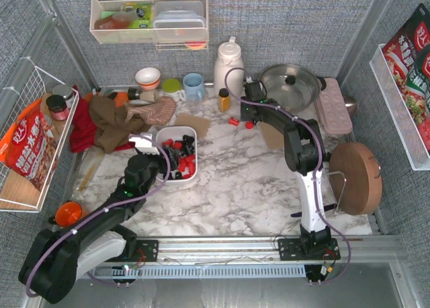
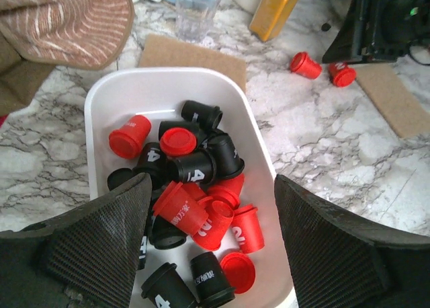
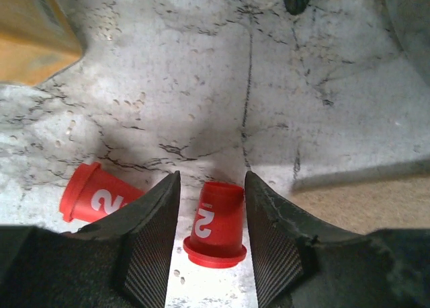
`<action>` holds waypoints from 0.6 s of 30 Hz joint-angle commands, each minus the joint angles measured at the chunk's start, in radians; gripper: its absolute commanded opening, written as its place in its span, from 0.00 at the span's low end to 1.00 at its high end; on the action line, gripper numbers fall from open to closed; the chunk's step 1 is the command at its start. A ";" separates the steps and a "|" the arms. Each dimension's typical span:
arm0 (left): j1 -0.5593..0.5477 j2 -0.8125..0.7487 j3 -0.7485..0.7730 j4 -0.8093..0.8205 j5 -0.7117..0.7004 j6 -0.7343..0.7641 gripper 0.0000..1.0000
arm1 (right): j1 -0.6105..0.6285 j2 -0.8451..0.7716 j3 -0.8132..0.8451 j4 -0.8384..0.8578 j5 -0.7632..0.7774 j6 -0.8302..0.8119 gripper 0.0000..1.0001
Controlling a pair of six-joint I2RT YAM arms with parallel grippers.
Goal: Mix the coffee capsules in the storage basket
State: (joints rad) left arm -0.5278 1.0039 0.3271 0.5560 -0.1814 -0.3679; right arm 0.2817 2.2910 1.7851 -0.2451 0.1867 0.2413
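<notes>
Over white basket (image 2: 154, 93) of red and black capsules (image 2: 178, 141): left claw (image 2: 211, 183) spread wide, empty. Right claw (image 3: 211, 177) set close around red capsule (image 3: 215, 224) on marble desk (image 3: 201, 86), grip uncertain; second red capsule (image 3: 94, 197) just beside.

Marble table (image 1: 255, 180): storage basket (image 2: 154, 96), two capsules (image 1: 234, 121)

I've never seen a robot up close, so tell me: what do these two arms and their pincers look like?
Both the left arm and right arm mix black joints with white links, each trailed by a purple cable. The left gripper and right gripper have two broad black fingers with mesh-textured pads.
</notes>
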 commanded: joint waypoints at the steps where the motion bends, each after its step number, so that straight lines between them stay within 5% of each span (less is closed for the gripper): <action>1: 0.001 -0.061 -0.005 -0.032 0.015 0.030 0.82 | -0.001 0.016 0.031 -0.036 -0.052 0.009 0.47; 10: 0.001 -0.151 -0.011 -0.082 0.036 0.046 0.82 | -0.011 0.039 0.062 -0.094 -0.082 0.035 0.45; 18: 0.001 -0.208 -0.017 -0.091 0.084 0.053 0.82 | -0.015 -0.039 0.010 -0.113 -0.100 0.026 0.33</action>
State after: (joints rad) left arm -0.5278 0.8131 0.3138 0.4618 -0.1410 -0.3290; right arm 0.2661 2.3066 1.8225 -0.3389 0.1051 0.2676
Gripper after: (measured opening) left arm 0.822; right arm 0.363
